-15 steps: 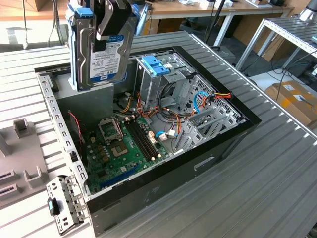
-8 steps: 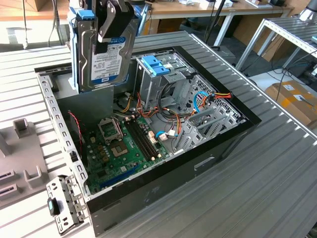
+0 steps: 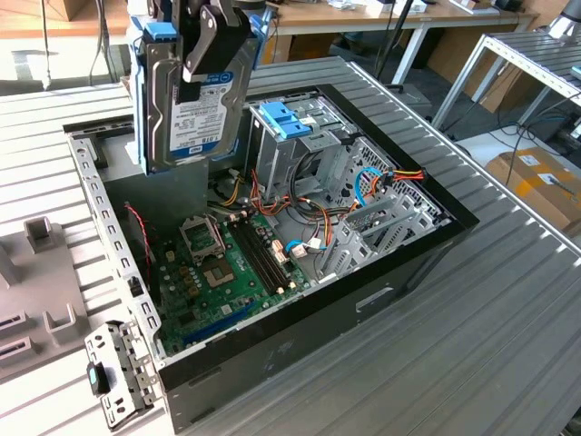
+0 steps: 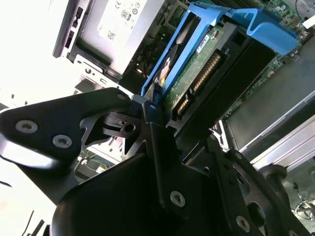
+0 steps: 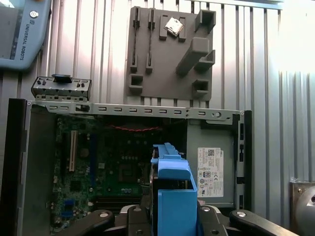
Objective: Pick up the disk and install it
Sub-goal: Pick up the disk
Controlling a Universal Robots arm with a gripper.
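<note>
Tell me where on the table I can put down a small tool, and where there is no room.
Free: the ribbed table on the exterior view's right of the open computer case, up to the table's edge. Crowded: the grey fixture and the bracket on the exterior view's left, and the cables inside the case, over which the gripper holds the disk.

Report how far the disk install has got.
Done: the disk is picked up. In hand: the gripper is shut on it, holding it upright above the open computer case. Left: it is not yet in the drive cage, which stands apart from it, toward the exterior view's right.
</note>
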